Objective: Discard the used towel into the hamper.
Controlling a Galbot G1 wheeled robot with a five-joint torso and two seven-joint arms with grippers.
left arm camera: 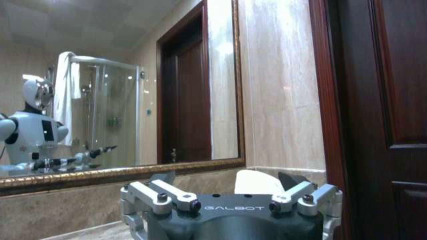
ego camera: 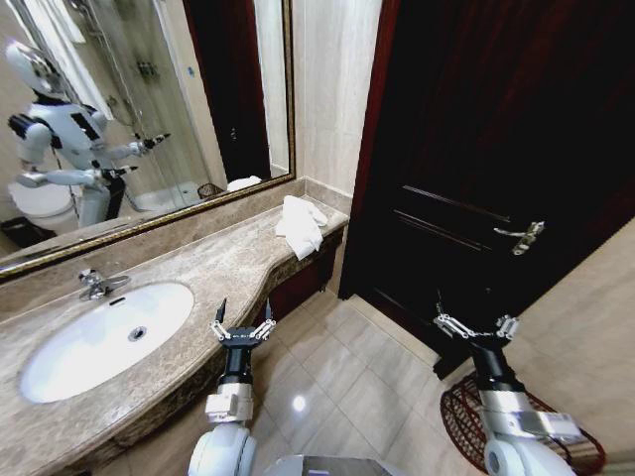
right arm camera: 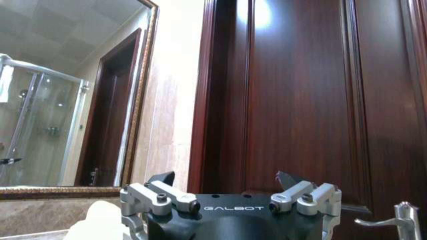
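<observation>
A crumpled white towel [ego camera: 301, 225] lies at the far right end of the marble counter [ego camera: 213, 273], against the wall. The left wrist view catches the towel [left arm camera: 257, 182] beyond my fingers, and the right wrist view has the towel [right arm camera: 97, 220] at its edge. My left gripper [ego camera: 243, 318] hovers open and empty off the counter's front edge, well short of the towel. Farther right, my right gripper [ego camera: 474, 319] is open and empty above the floor before the dark door. The reddish-brown wicker hamper [ego camera: 466, 416] stands on the floor under my right arm, partly hidden by it.
A white sink [ego camera: 104, 337] with a chrome faucet [ego camera: 96, 284] sits in the counter's left part. A large framed mirror [ego camera: 139, 119] covers the wall behind. The dark wooden door [ego camera: 496, 149] with a lever handle [ego camera: 524, 237] stands on the right. Tiled floor [ego camera: 347, 377] lies between counter and hamper.
</observation>
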